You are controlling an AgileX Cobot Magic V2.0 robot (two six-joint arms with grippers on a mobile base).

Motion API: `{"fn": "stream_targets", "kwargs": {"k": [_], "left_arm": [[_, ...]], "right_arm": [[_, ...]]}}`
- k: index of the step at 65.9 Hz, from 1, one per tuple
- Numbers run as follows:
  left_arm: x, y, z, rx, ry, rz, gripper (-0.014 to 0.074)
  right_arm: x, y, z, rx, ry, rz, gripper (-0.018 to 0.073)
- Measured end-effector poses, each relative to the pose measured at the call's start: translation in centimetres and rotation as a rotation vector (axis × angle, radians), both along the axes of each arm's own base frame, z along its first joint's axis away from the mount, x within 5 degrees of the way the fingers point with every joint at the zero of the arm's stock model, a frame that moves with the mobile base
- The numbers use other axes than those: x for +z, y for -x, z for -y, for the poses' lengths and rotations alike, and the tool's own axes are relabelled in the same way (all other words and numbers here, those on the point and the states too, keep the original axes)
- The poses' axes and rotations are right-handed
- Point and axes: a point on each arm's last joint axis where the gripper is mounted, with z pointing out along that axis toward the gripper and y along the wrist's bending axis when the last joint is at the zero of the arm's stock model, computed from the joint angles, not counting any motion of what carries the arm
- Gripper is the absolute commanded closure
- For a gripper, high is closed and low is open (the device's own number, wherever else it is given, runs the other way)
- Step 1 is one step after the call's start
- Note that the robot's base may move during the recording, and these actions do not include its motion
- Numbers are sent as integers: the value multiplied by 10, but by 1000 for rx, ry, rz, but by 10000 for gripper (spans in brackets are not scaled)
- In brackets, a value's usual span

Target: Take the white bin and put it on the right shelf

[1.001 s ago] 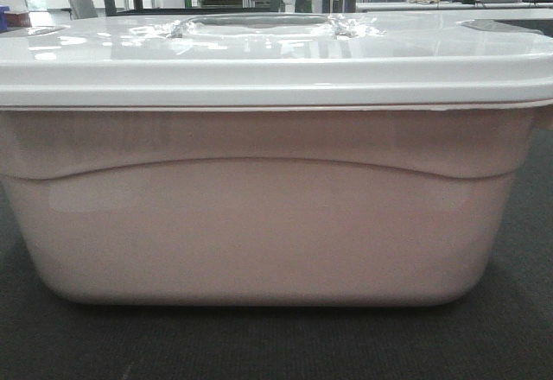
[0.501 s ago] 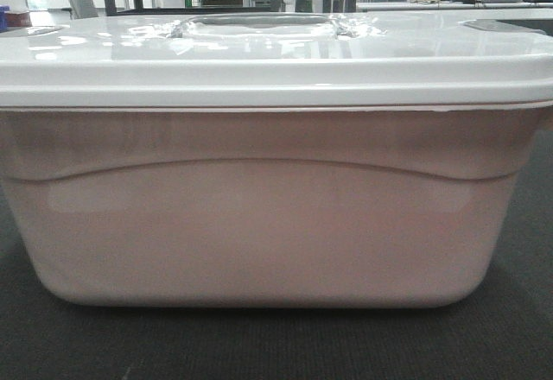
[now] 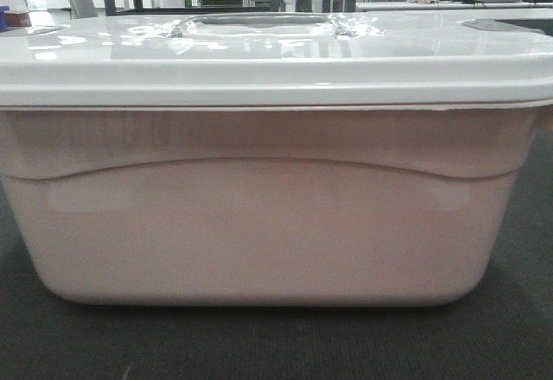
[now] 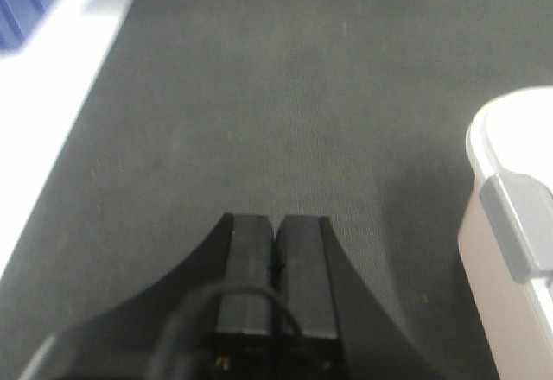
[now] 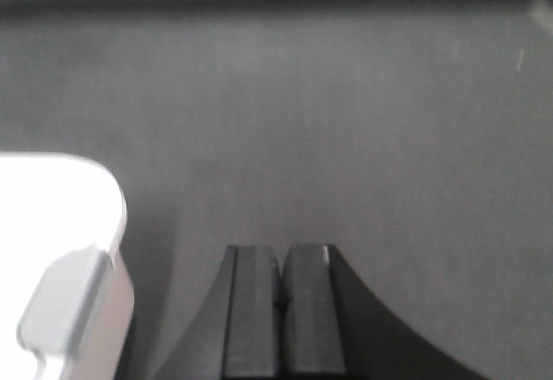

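Bin (image 3: 259,224) on surface (image 4: 259,95), between both end effectors (image 4: 276,223) (image 5: 279,252).

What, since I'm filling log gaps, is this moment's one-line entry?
bin: lidded, on dark surface | left gripper: shut, empty, beside bin | right gripper: shut, empty, beside bin | grasp: not yet

White bin (image 3: 259,233) marginally farther right

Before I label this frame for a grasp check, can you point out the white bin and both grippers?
white bin (image 3: 259,233): front view, on its pinkish side wall below the ridge.
left gripper (image 4: 276,221): left wrist view, where the closed fingertips meet.
right gripper (image 5: 279,252): right wrist view, where the closed fingertips meet.
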Motion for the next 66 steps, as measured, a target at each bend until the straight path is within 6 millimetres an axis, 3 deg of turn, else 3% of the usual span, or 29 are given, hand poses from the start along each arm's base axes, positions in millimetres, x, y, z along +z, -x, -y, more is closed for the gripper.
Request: {"fn": "stream_targets", "kwargs": {"k": [17, 40, 52, 66], "left_arm": [[15, -45, 7, -28, 44, -305, 713], [-21, -99, 15, -42, 94, -526, 713], [-37, -114, 16, -39, 97, -596, 713], [-45, -122, 17, -37, 98, -633, 713]], "right_arm": [[-5, -53, -2, 16, 12, -403, 492], [-57, -100, -4, 16, 8, -828, 492], [-76, -114, -5, 16, -1, -930, 492], [-73, -117, -7, 20, -28, -917, 492]]}}
